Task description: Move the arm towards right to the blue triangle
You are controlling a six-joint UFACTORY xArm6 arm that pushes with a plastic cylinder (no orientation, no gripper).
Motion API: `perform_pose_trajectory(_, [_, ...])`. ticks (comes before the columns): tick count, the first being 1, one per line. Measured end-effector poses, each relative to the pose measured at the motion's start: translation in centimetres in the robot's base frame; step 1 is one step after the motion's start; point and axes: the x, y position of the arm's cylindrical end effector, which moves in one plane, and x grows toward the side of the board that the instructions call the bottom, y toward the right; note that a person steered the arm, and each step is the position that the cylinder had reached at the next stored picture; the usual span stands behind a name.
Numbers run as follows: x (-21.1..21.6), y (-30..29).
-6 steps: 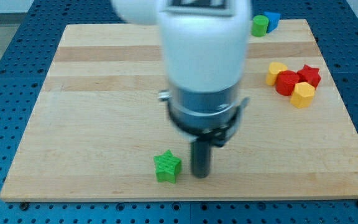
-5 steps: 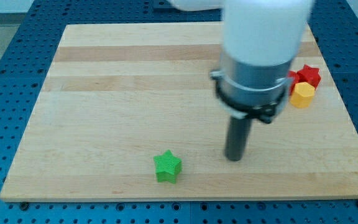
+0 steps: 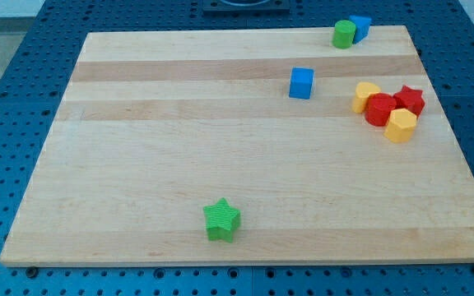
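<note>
Near the counter's [image 3: 138,164] top right corner lay a blue block [image 3: 360,27], shape unclear, touching a green cylinder [image 3: 344,34] | blue cube [image 3: 301,83] toward top centre | my tip out of frame; end effector state: cannot tell.

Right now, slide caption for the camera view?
Wooden board, my tip out of view: green star near bottom, blue cube mid-top, red-yellow cluster right.

Board [image 3: 138,148]: we see pale wood.
Green star [image 3: 221,219]: alone near the view's bottom.
Blue cube [image 3: 301,83]: upper right of centre, standing apart.
Green block [image 3: 344,34]: top edge.
Right cluster: we count yellow block [image 3: 366,96], red block [image 3: 379,109], red star [image 3: 409,99], second yellow block [image 3: 400,125], all touching.
</note>
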Motion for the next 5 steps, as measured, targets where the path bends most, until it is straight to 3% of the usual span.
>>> perform_pose_trajectory(1, [-3.2, -0.9])
perform_pose_trajectory(3, [-17.1, -4.9])
perform_pose_trajectory(5, [-27.4, -6.4])
